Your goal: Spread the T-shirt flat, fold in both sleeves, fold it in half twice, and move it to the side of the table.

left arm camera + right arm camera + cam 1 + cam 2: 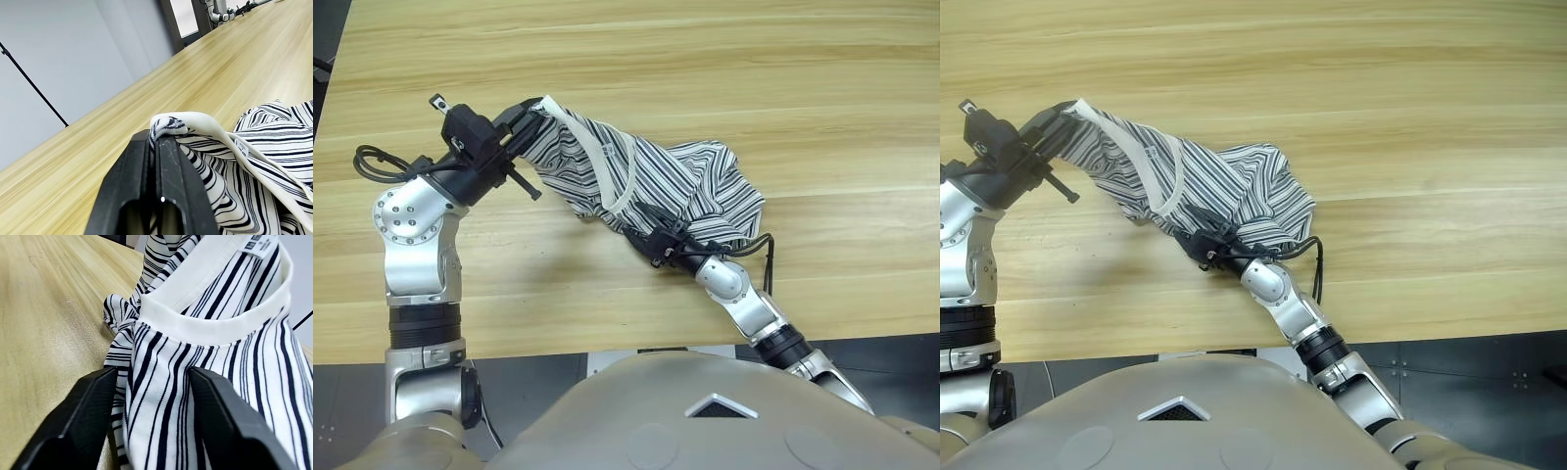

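Note:
The black-and-white striped T-shirt (690,181) with a white collar (215,318) lies bunched in the middle of the wooden table (724,59). My left gripper (530,114) is shut on the shirt's collar edge and holds that end raised at the left; in the left wrist view its fingers (168,161) are pressed together on the fabric. My right gripper (641,233) is at the shirt's near edge, just under the collar loop. Its two fingers (83,416) stand on either side of a bunch of striped fabric that fills the gap between them.
Bare wood stretches beyond and to both sides of the shirt. The table's front edge (558,351) runs just below my arms. A black cable (766,257) loops beside my right wrist.

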Robot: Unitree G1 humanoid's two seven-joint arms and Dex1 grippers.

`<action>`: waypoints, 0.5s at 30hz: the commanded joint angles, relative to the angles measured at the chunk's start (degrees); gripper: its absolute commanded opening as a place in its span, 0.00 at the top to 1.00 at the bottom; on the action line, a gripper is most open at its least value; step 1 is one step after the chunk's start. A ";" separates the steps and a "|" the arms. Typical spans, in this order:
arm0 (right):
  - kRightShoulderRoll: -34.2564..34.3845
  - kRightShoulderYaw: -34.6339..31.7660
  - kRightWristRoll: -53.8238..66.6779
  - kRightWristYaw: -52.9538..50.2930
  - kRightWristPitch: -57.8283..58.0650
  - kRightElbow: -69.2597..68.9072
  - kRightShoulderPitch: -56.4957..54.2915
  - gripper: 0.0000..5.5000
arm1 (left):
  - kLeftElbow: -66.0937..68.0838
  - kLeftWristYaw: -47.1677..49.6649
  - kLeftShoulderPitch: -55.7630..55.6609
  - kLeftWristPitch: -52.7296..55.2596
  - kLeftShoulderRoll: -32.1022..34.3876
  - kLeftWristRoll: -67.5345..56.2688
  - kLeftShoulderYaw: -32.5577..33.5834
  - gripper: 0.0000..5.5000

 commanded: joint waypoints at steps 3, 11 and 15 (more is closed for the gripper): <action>-0.26 -0.31 -1.71 -1.43 -0.63 -0.19 -0.77 0.72 | 0.95 -0.84 -1.41 -0.43 0.84 -0.16 0.52 0.98; -1.08 -0.90 -2.70 -2.14 -0.30 -2.55 -0.48 0.97 | 1.78 -0.88 -1.20 -1.32 0.33 -0.01 0.37 0.98; -1.46 -1.08 -2.89 -2.10 -0.41 -2.90 -0.53 0.97 | 1.75 -0.61 -0.76 -1.64 0.19 0.07 0.53 0.98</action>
